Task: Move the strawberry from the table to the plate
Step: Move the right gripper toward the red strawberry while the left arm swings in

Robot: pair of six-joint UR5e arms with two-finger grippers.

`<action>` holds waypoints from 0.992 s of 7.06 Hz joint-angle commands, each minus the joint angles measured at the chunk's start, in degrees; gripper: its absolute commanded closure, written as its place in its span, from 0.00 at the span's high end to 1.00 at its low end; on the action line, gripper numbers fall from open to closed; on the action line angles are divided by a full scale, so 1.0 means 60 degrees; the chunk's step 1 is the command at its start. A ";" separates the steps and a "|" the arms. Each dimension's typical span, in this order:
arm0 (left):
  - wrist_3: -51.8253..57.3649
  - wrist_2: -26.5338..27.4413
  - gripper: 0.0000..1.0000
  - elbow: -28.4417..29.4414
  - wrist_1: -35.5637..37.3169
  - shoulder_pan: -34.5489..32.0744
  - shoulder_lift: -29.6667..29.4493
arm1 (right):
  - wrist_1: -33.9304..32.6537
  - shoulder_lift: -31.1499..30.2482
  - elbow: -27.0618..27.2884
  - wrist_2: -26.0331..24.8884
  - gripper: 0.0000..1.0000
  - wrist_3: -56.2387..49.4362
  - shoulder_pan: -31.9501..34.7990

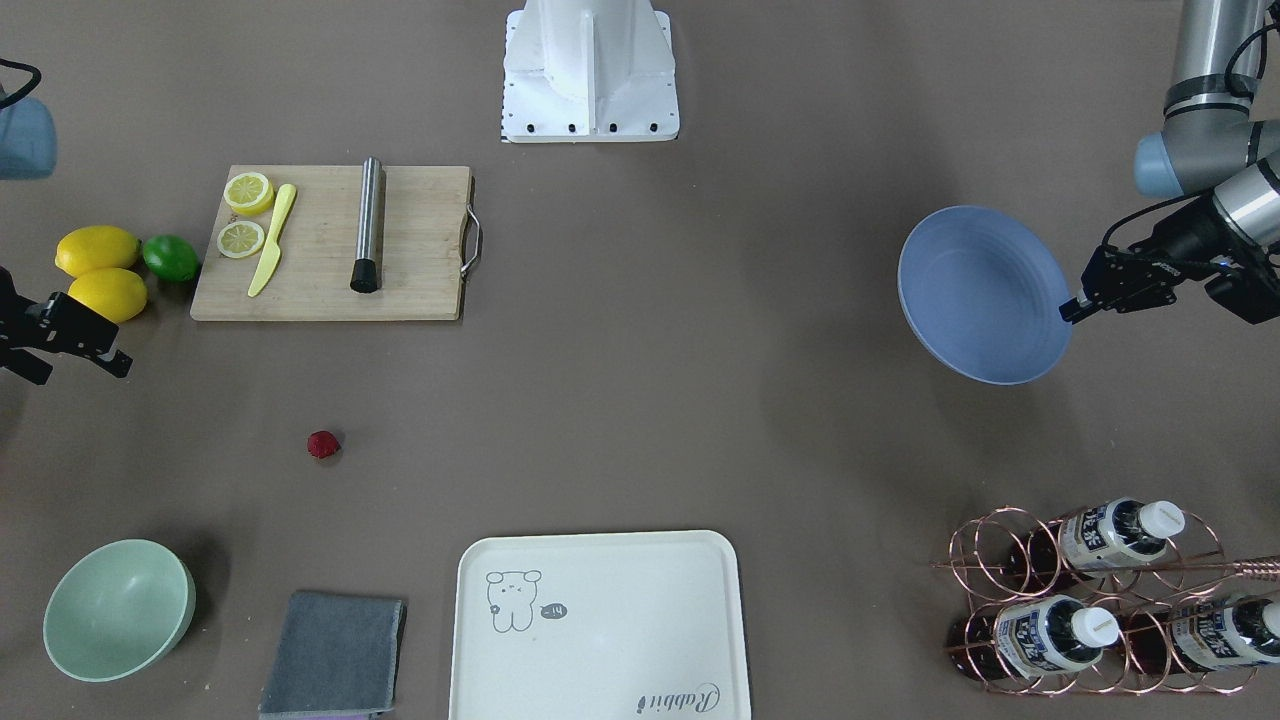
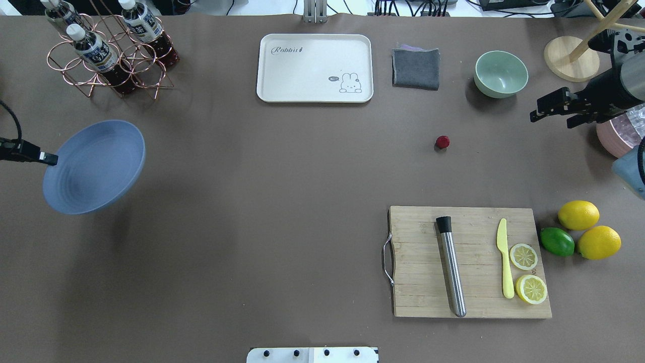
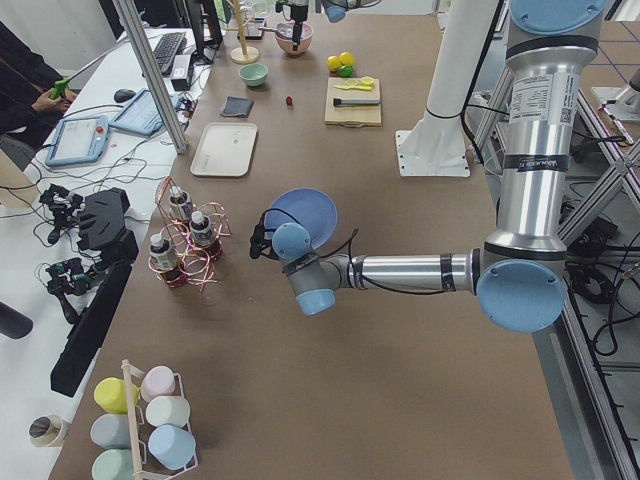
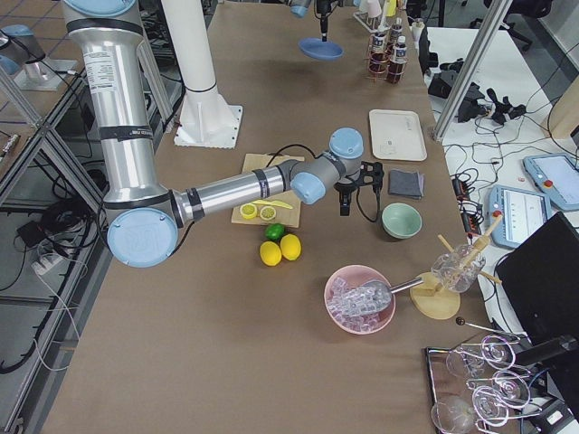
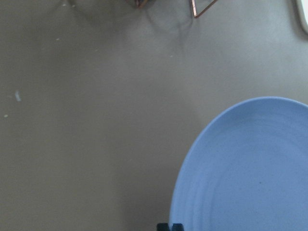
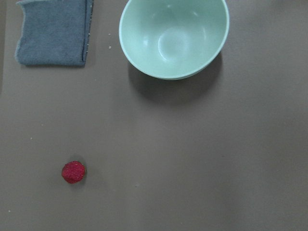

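The strawberry (image 1: 323,444) (image 2: 442,142) is a small dark-red berry lying alone on the grey-brown table (image 2: 282,201). It also shows low and left in the right wrist view (image 6: 73,172). My right gripper (image 2: 552,120) (image 1: 80,372) hovers open and empty off to the berry's side, well apart from it. The blue plate (image 2: 95,166) (image 1: 985,295) (image 5: 245,168) hangs tilted above the table on the opposite side, casting a shadow below it. My left gripper (image 2: 50,160) (image 1: 1072,308) is shut on the plate's rim.
A wooden cutting board (image 2: 471,262) carries a steel rod, a yellow knife and two lemon halves, with two lemons (image 2: 578,215) and a lime beside it. A mint-green bowl (image 2: 500,73), grey cloth (image 2: 415,68), cream tray (image 2: 315,68) and copper bottle rack (image 2: 108,55) line the far edge.
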 commanded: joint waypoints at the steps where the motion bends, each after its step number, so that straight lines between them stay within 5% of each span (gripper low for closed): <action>1: -0.1808 0.0924 0.00 -0.0183 0.0077 0.0862 -0.0982 | -0.0014 0.0609 -0.0007 -0.0683 1.00 0.0868 -0.0724; 2: -0.1929 0.1713 0.00 -0.0400 0.0715 0.1319 -0.1333 | -0.0014 0.0844 0.0008 -0.1006 1.00 0.1382 -0.1061; 5: -0.2351 0.4565 0.00 -0.3559 0.4885 0.3466 -0.1628 | -0.0014 0.1300 -0.0021 -0.1419 1.00 0.2059 -0.1503; 7: -0.3434 0.7026 0.00 -0.3655 0.6325 0.5473 -0.2898 | -0.0102 0.1475 -0.0138 -0.1783 1.00 0.2149 -0.1839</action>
